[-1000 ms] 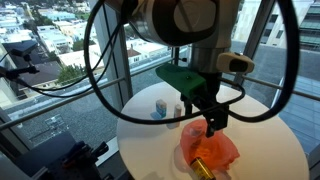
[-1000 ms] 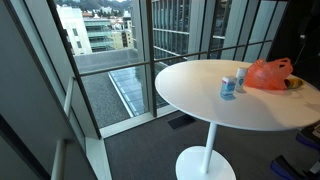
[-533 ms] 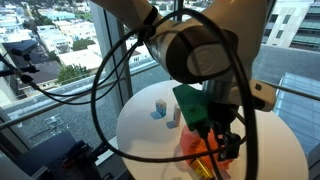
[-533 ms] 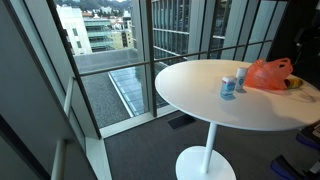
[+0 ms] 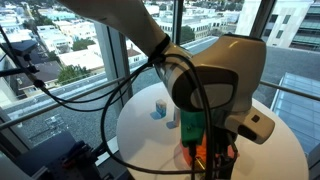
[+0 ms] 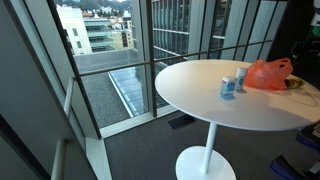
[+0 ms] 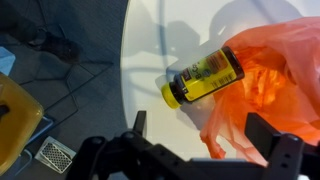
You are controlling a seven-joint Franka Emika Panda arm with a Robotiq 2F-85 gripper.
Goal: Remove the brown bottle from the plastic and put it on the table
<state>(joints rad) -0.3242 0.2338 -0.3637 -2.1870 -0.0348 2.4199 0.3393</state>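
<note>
The brown bottle [image 7: 205, 73], with a yellow cap and yellow label, lies on its side on the white table [image 7: 150, 40]. Its cap end sticks out of the orange plastic bag [image 7: 265, 85] and its base is inside. My gripper [image 7: 200, 140] is open and empty, just above the bag's edge, with the bottle beyond the fingertips. In an exterior view the arm's wrist hides most of the bag [image 5: 189, 157] and the fingers. The bag also shows at the table's far side in an exterior view [image 6: 268, 73].
Two small blue-and-white containers [image 5: 160, 108] [image 6: 229, 86] stand on the round table [image 6: 200, 100] beside the bag. The table's edge [image 7: 124, 70] is close to the bottle's cap. Glass walls and a drop to the floor surround the table.
The arm has come down and swung over the bag, so its wrist now hides most of the bag in the exterior view. The bag and bottle have not moved.
</note>
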